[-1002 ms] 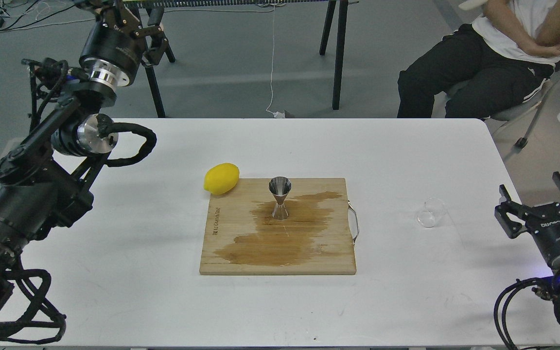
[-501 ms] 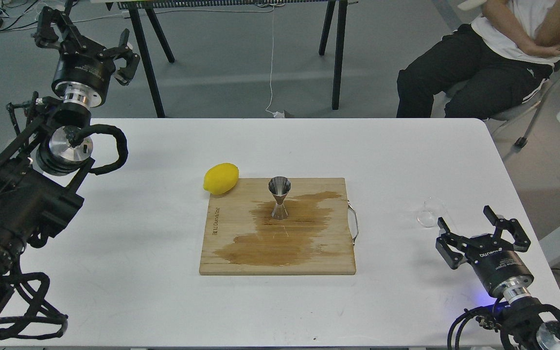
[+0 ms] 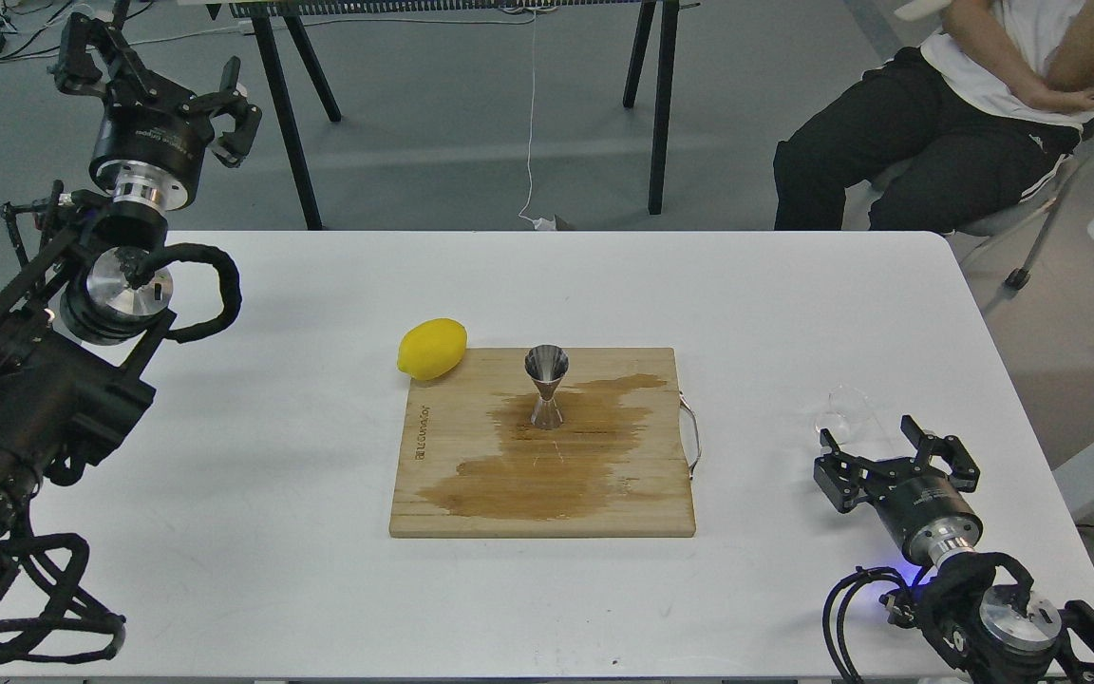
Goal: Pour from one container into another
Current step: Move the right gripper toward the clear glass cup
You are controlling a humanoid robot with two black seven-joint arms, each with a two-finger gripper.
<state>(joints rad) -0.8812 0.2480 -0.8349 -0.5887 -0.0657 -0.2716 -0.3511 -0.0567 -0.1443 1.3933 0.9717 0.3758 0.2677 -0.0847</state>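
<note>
The small clear glass cup (image 3: 841, 410) sits on the white table (image 3: 319, 570) at the right, partly behind my right gripper. My right gripper (image 3: 875, 443) stands open just in front of the cup, its fingers spread wide and holding nothing. The steel hourglass jigger (image 3: 545, 385) stands upright on the wooden cutting board (image 3: 452, 494), at the edge of a dark wet stain. My left gripper (image 3: 150, 76) is raised high at the far left, past the table's back edge, open and empty.
A yellow lemon (image 3: 432, 349) lies at the board's back left corner. A metal handle (image 3: 692, 437) sticks out of the board's right side. A seated person (image 3: 965, 104) is beyond the far right corner. Black table legs (image 3: 661, 104) stand behind.
My right gripper has moved left and closer to the glass cup, still open. My left gripper swung down and to the left. Cup, jigger and lemon have not moved.
</note>
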